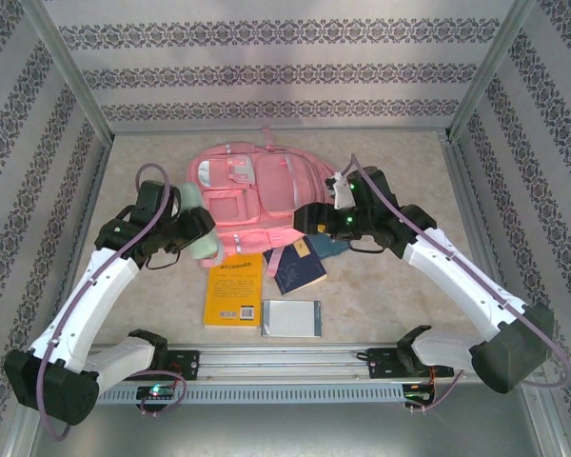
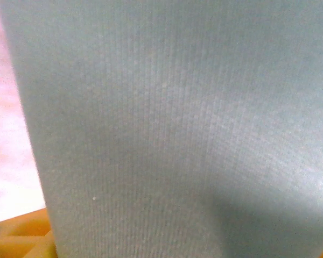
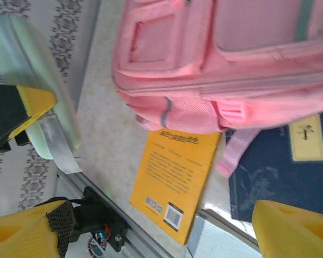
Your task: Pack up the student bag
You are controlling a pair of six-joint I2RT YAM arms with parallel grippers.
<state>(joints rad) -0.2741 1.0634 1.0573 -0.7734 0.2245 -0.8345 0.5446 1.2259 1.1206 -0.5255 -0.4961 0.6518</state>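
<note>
Student bag (image 1: pixel 257 186) lay flat at the middle-far part of the table (image 1: pixel 400 295), front pockets up. Its near edge overlapped the tops of the yellow book (image 1: pixel 233 290) and the dark blue book (image 1: pixel 300 269).

Your left gripper (image 1: pixel 195 228) was clamped on a pale green pencil case (image 2: pixel 161 129). You held it upright just left of the bag, probably so that one end could lead into an opening. No such opening showed along the bag's near side.

Your right gripper (image 3: pixel 159 231) hung with its jaws wide apart and empty above the bag's near right corner. It was probably placed there to lift or spread the fabric.

A pale notebook (image 1: pixel 291 317) lay near the rail (image 1: pixel 295 360), right of the yellow book. The left wall stood close beside your left arm, so open room for that arm lay to the right. Bare table remained right of the books.
</note>
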